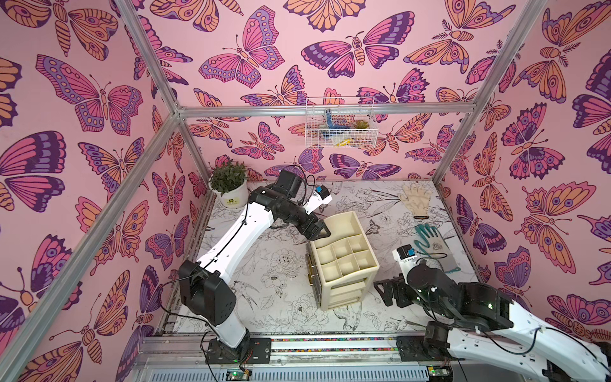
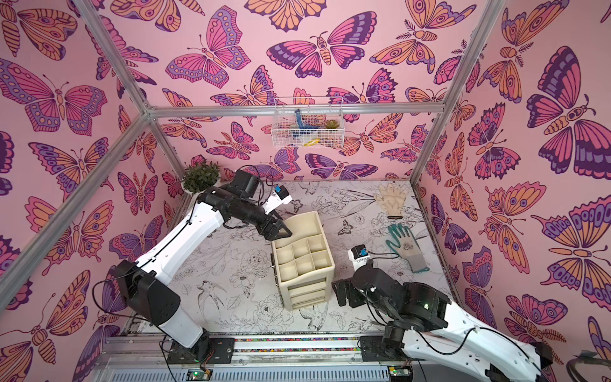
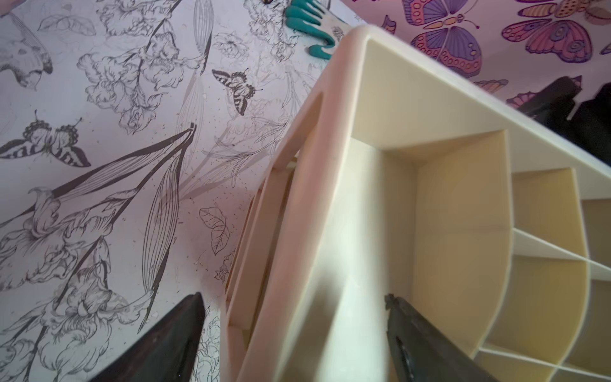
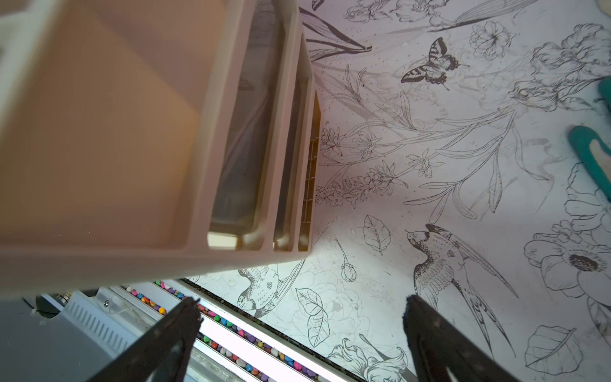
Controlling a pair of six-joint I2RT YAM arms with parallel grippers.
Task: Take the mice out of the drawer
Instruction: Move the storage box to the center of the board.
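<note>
No mice showed in any view; I judged that they lay shut away inside the cream drawer unit [image 1: 340, 225], which stood upright near the middle of the worktop [image 1: 264, 264]. Its drawer fronts [image 1: 342, 292] were stacked on the left face and looked pushed in. Each had its long axis running near to far, so a drawer would have to slide out toward the left. The right hand [image 1: 384, 292] hung just right of the unit, well above the worktop, released, with its fingers [image 4: 172, 334] spread wide around nothing. The left hand [image 1: 321, 234] sat high at the unit's far left corner, also released, its fingers astride the wall of the tall back compartment without visibly pinching it (a spot for steadying the unit, I judged, not for reaching a drawer). So the drawer fronts lay below the left hand, but on the side facing away from the right hand. The left arm was plainly the nearer for the pull.
</note>
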